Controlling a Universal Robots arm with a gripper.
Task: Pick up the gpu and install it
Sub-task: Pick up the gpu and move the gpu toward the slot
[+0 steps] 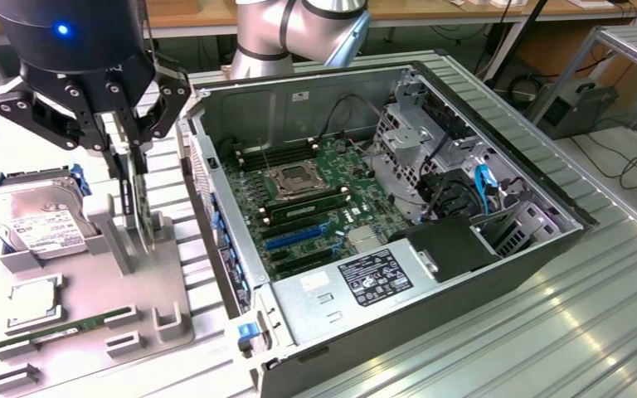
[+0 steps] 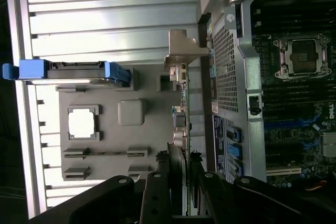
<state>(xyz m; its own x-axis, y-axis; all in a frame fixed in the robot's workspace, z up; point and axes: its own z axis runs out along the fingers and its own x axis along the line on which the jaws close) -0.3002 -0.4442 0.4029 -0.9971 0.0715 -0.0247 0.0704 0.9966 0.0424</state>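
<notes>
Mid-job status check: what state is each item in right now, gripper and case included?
gripper: shut on the gpu's upper edge.
gpu: upright on edge in the fixture, not yet in the case.
hard drive: resting in its fixture cradle.
CPU chip: lying flat on the fixture.
RAM stick: lying in its fixture holders.
computer case: on its side, panel off, open.
blue expansion slots: empty.

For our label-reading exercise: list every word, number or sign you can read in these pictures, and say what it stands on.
None can be read for certain.
White label on the silver rectangular hard drive: print too small.
Black sticker on the grey metal power supply box: print too small.
</notes>
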